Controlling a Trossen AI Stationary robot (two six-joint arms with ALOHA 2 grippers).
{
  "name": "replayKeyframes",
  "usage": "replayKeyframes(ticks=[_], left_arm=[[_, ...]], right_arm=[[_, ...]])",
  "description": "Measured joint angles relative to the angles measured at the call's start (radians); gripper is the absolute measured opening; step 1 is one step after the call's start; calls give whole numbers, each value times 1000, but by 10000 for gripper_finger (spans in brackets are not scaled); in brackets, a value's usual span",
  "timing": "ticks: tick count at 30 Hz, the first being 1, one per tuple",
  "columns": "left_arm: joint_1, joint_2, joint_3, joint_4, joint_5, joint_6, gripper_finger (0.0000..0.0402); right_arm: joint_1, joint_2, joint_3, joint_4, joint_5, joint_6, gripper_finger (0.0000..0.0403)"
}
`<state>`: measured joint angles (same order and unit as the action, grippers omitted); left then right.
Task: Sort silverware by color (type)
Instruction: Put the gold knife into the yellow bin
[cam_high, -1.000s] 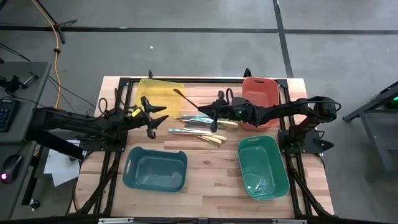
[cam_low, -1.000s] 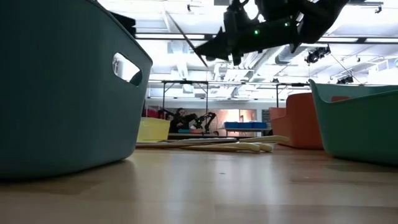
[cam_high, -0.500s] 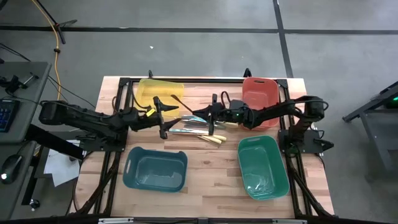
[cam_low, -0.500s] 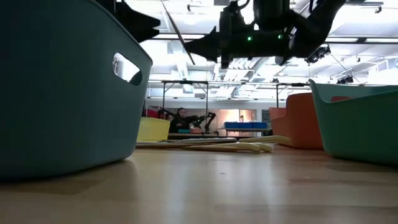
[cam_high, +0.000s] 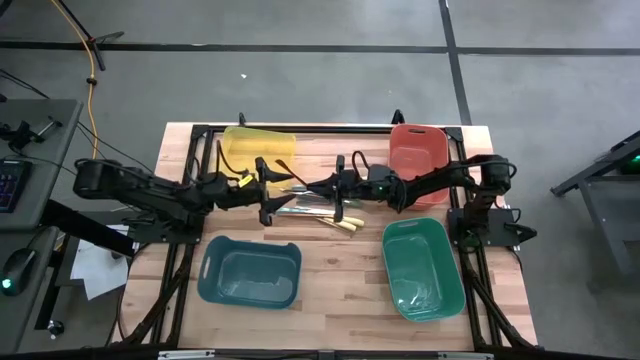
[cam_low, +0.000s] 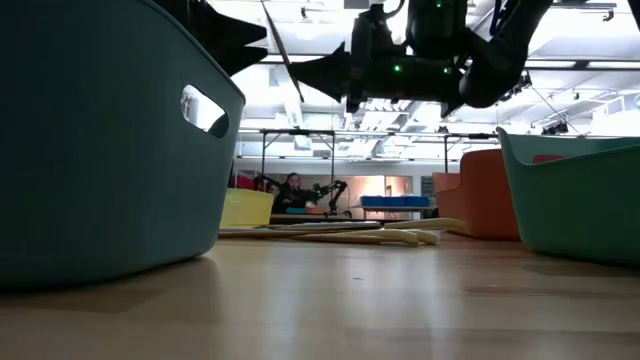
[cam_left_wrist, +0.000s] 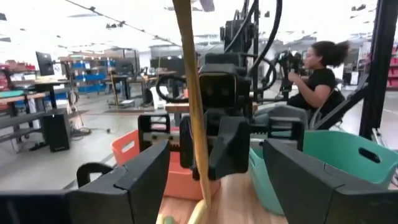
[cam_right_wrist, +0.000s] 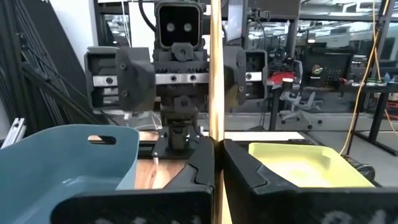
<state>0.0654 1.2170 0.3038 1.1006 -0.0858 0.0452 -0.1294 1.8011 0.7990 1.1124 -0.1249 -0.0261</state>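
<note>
So the wooden table (cam_high: 340, 285) has four bins at its corners: teal bin (cam_high: 249, 272) near left, green bin (cam_high: 423, 268) near right, yellow bin (cam_high: 258, 148) far left, orange bin (cam_high: 418, 150) far right. The silverware pile (cam_high: 318, 210) lies mid-table. Above it, the right gripper (cam_high: 325, 186) is clamped on a gold-tan utensil (cam_high: 288, 161), held up in the air. The left gripper (cam_high: 268, 190) faces it with fingers spread wide, either side of the utensil, gripping nothing.

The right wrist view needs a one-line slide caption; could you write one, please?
Right gripper shut on a gold-tan utensil, held upright before the open left gripper, above the middle of the table.
</note>
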Motion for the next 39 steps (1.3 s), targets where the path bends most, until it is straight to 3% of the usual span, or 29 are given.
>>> replayKeyframes(ticks=[6,12,19,24,32,39], left_arm=[[0,54,37,28,72,1,249],[0,122,79,26,71,15,249],[0,101,86,20,55,51,237],[0,55,86,-57,43,72,179],[11,45,86,-62,20,81,21],[37,45,86,-78,29,48,12]], right_arm=[[5,0,0,-22,-8,0,0],[23,0,0,-31,-8,-25,0],[20,0,0,-32,18,-51,0],[11,0,0,-32,17,-44,0],[11,-1,0,-37,17,-50,2],[11,-2,0,-47,17,-67,43]])
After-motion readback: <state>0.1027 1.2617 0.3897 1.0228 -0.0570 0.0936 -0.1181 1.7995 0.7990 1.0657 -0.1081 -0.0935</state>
